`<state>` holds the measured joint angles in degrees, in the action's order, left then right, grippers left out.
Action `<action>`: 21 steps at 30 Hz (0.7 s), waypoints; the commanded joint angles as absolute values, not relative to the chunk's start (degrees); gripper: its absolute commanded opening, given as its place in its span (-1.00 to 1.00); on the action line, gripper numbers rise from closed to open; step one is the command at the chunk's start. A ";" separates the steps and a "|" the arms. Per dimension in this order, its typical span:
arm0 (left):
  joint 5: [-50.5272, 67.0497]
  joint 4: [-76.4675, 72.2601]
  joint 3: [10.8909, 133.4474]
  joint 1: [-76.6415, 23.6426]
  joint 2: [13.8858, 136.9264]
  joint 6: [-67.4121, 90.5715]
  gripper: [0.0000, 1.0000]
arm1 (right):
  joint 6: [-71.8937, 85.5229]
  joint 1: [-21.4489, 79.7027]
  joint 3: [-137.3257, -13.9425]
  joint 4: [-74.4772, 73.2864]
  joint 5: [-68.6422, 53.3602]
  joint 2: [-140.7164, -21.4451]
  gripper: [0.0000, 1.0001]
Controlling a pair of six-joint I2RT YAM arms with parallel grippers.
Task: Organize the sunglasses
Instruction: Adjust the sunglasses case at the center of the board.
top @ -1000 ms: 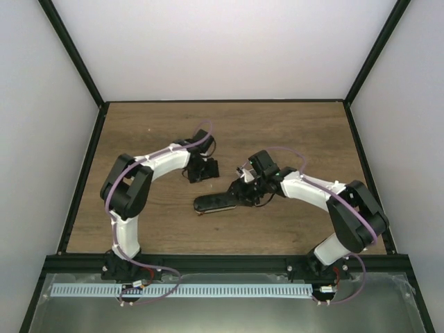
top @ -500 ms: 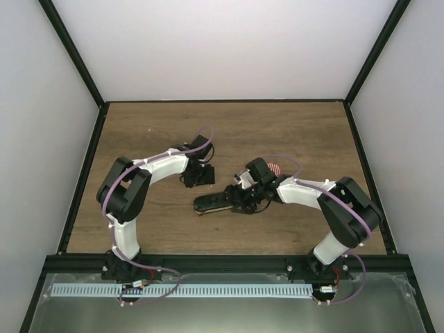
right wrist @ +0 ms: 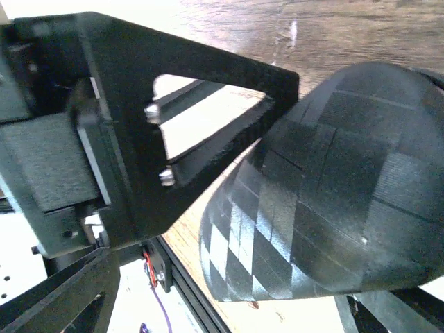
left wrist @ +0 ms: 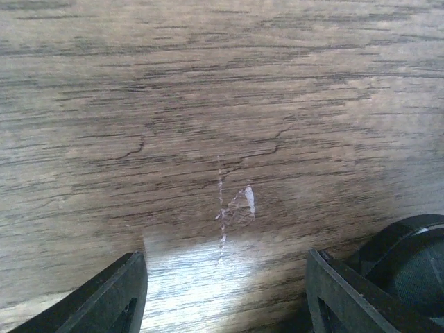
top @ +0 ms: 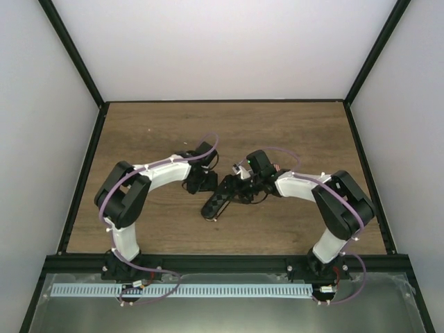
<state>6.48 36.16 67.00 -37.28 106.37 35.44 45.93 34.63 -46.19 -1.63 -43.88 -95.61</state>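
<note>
The black checked case (top: 216,200) lies slanted on the tabletop (top: 298,132) with its far end at the right claw (top: 236,187), probably so it can be turned or steadied. I cannot tell whether that claw is clamped on it. The left claw (left wrist: 225,291), just left of the case, hangs apart over bare wood, likely ready to help. No sunglasses show; they may be inside the case.

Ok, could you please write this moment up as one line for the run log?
left gripper: open over table | right gripper: open by black checkered case, lying diagonal mid-table | sunglasses: not in view
</note>
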 commanded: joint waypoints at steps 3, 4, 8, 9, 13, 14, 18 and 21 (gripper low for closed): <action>11.48 38.48 67.03 -38.85 108.04 36.62 0.30 | 47.28 34.74 -44.29 4.28 -47.64 -90.05 0.66; 11.66 38.36 67.40 -38.92 108.12 36.83 0.29 | 47.81 34.72 -43.49 5.24 -47.98 -89.42 0.66; 13.28 37.25 68.41 -39.40 108.30 37.95 0.26 | 48.49 34.89 -42.22 7.32 -49.99 -89.90 0.66; 13.82 37.00 68.60 -39.71 108.42 38.22 0.25 | 48.63 34.92 -41.93 7.81 -50.21 -90.35 0.66; 15.19 37.07 70.42 -41.56 109.38 38.70 0.23 | 49.28 34.94 -42.17 9.08 -50.38 -91.59 0.65; 15.19 37.18 70.82 -42.10 109.56 38.81 0.23 | 49.59 34.95 -42.39 9.20 -50.08 -91.51 0.64; 16.29 36.39 71.47 -43.95 109.71 39.70 0.21 | 49.50 35.00 -45.11 6.33 -48.69 -93.91 0.63; 18.68 35.28 71.14 -44.49 109.99 41.14 0.13 | 49.50 35.05 -48.83 -0.77 -45.97 -96.87 0.56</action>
<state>10.70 35.46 70.72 -41.30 108.68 39.44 50.63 34.68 -42.87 2.57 -50.39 -92.73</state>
